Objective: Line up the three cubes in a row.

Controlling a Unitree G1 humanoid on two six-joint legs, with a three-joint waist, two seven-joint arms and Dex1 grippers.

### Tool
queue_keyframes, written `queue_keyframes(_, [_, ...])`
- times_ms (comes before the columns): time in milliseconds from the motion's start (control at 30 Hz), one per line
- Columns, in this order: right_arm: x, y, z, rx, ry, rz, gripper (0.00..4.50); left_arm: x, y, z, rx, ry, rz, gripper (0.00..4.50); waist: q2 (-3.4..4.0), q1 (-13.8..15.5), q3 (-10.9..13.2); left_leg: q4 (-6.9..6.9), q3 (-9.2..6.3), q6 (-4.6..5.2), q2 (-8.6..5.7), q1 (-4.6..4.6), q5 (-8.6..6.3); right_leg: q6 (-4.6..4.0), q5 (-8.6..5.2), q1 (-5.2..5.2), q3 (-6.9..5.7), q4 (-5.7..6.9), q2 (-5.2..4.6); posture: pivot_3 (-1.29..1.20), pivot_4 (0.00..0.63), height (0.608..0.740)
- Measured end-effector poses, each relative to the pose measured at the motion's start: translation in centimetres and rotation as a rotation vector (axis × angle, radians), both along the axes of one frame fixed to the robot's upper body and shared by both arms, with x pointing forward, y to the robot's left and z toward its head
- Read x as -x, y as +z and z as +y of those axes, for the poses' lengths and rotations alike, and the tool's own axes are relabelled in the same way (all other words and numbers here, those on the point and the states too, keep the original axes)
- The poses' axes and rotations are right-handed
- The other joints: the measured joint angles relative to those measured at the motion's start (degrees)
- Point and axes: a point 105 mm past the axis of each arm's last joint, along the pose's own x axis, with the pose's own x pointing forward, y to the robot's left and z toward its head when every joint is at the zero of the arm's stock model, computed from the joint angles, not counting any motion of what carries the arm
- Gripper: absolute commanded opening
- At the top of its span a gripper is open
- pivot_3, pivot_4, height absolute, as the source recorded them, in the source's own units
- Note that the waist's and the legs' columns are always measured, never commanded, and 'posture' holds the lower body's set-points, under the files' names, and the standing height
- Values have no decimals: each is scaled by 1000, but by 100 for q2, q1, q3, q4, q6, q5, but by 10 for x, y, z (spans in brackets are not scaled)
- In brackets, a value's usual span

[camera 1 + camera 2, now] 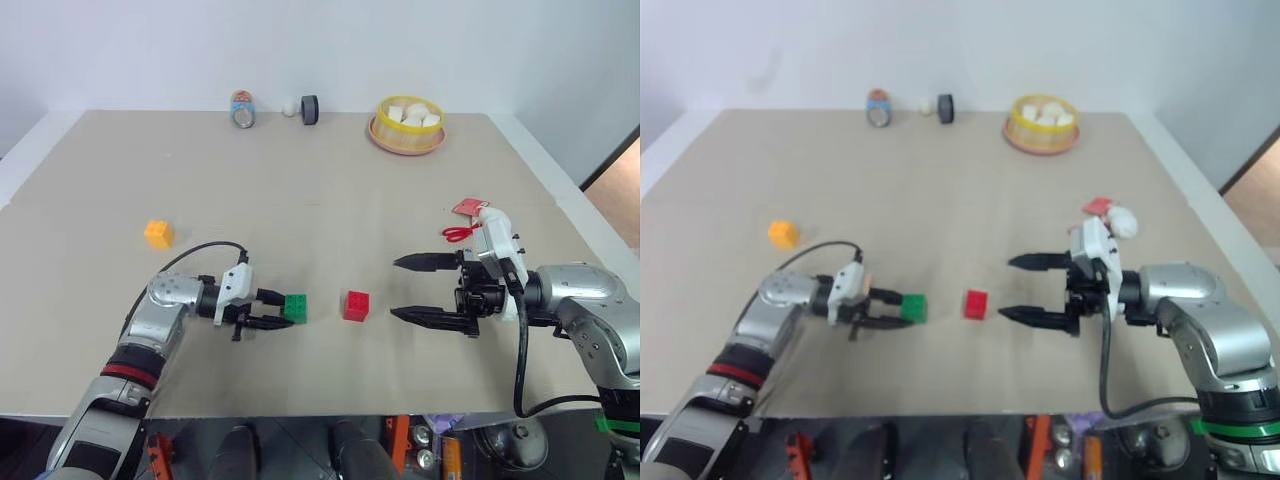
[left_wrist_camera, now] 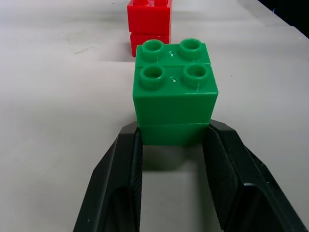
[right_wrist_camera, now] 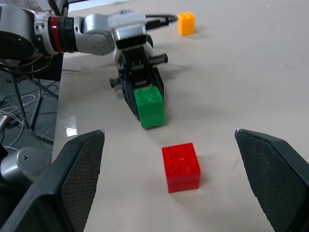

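Between left gripper [image 1: 283,311] fingers, green cube [image 1: 295,308].

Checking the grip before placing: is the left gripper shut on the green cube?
Yes: left gripper is shut on the green cube, fingers against both sides.

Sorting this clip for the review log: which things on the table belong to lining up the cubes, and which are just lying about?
Job:
- green cube, held in the shut left gripper
- red cube
- orange-yellow cube
- right gripper, open beside the red cube

Lying about:
- yellow basket of white lumps
- can
- tape roll
- red scissors
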Motion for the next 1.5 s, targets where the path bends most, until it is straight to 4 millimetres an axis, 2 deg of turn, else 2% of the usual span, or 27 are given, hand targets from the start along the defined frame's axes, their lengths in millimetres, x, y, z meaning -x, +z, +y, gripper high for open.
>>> queue_keyframes(633, [-3,-3,3,-3,-9,3,4500,-23,6,-5,-30,23,5,1245,0,6,0,5,0,14,0,-21,17,12,19,-12,-3,0,0,0,150,740])
queue_keyframes(800, [-4,-2,4,-6,-7,-2,4500,-20,6,-5,-31,2,16,1245,0,6,0,-2,-2,14,0,-24,14,28,21,-17,-5,0,0,0,150,740])
queue_keyframes(900, [-5,-1,4,-7,-7,-8,4500,-11,4,-5,-21,-26,42,1245,0,-3,0,-4,-2,14,0,-24,14,27,21,-18,-6,1,1,0,150,740])
queue_keyframes(1067, [-8,-1,3,-8,-12,-5,4500,-4,6,4,-49,-40,58,1245,0,-1,0,-3,-4,14,1,-23,14,10,15,-17,-8,1,0,0,150,740])
queue_keyframes(1167, [-9,0,5,-12,-8,-12,4500,-5,5,10,-64,-29,57,1245,0,-1,0,0,-4,14,1,-23,14,4,12,-15,-8,1,0,0,150,740])
queue_keyframes(1500, [-9,0,5,-14,-8,-12,4500,-13,4,11,-66,0,43,1245,0,0,0,8,-5,15,1,-22,15,2,16,-13,-9,1,0,0,150,740])
